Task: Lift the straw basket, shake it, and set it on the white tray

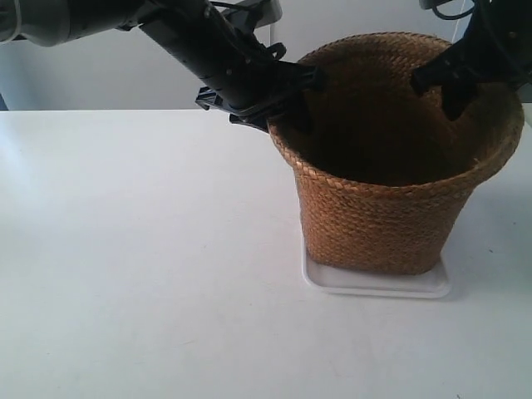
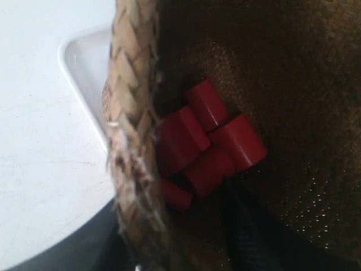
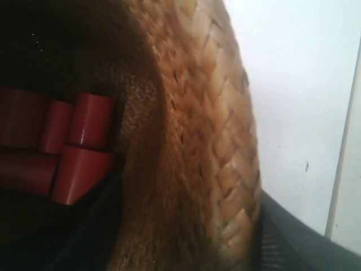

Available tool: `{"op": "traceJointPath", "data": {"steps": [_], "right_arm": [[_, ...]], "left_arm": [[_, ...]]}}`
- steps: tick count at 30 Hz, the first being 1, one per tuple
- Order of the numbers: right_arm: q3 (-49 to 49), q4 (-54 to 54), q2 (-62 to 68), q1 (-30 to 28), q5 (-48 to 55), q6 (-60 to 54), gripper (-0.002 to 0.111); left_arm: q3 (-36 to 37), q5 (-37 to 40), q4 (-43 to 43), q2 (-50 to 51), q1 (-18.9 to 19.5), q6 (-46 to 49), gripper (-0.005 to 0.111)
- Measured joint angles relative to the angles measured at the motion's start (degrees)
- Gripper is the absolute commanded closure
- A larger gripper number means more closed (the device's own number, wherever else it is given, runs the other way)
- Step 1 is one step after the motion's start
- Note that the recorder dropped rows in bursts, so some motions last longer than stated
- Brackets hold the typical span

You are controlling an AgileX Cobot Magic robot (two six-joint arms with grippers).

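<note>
The straw basket (image 1: 382, 224) stood on the white tray (image 1: 374, 285) on the desk (image 1: 141, 274), with red cylinders (image 2: 211, 144) inside it. The left jaws straddled its braided rim, parted. The right jaws straddled it too, whether gripping or not unclear.

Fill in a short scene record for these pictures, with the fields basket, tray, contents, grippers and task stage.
basket: straw basket, upright, standing on the white tray
tray: on the white table, mostly covered by the basket
contents: several red blocks bunched together inside the basket, near its wall
grippers: gripper at the exterior view's left and gripper at the exterior view's right, at opposite sides of the rim; grip unclear
task stage: basket already set on the tray
</note>
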Motion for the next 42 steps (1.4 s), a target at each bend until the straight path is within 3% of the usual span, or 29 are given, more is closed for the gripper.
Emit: {"op": "traceJointPath", "data": {"steps": [7, 15, 27, 29, 31, 34, 37, 38, 42], "right_arm": [[0.0, 0.0, 0.0, 0.0, -1.3, 0.0, 0.039], [0.0, -0.1, 0.0, 0.0, -3.2, 0.0, 0.029], [0.0, -4.8, -4.7, 0.0, -7.3, 2.6, 0.029], [0.0, -4.7, -7.3, 0.0, -7.7, 2.6, 0.030], [0.0, -3.5, -10.6, 0.0, -7.6, 2.6, 0.040], [0.0, -1.3, -17.4, 0.0, -6.2, 2.6, 0.067], [0.0, 2.4, -24.4, 0.0, -4.3, 0.9, 0.101], [0.0, 4.9, -27.2, 0.0, -4.0, -0.4, 0.107], [1.0, 11.9, -35.0, 0.0, -4.8, -4.5, 0.108]], "left_arm": [[0.0, -1.2, 0.0, 0.0, 0.0, 0.1, 0.057], [0.0, -1.4, 0.2, 0.0, 0.0, 0.3, 0.039], [0.0, -6.1, 0.2, -2.6, 0.0, 0.5, 0.040], [0.0, -6.0, 0.8, -4.0, 0.0, 0.5, 0.047], [0.0, -4.7, 2.1, -6.1, 0.0, 0.8, 0.067], [0.0, 1.7, 5.9, -11.3, 0.0, 4.3, 0.103], [0.2, 7.5, 9.1, -17.8, 0.0, 7.1, 0.107], [1.0, 8.2, 9.4, -20.8, 0.0, 8.3, 0.107], [5.1, 8.0, 11.6, -28.9, 0.0, 9.4, 0.107]]}}
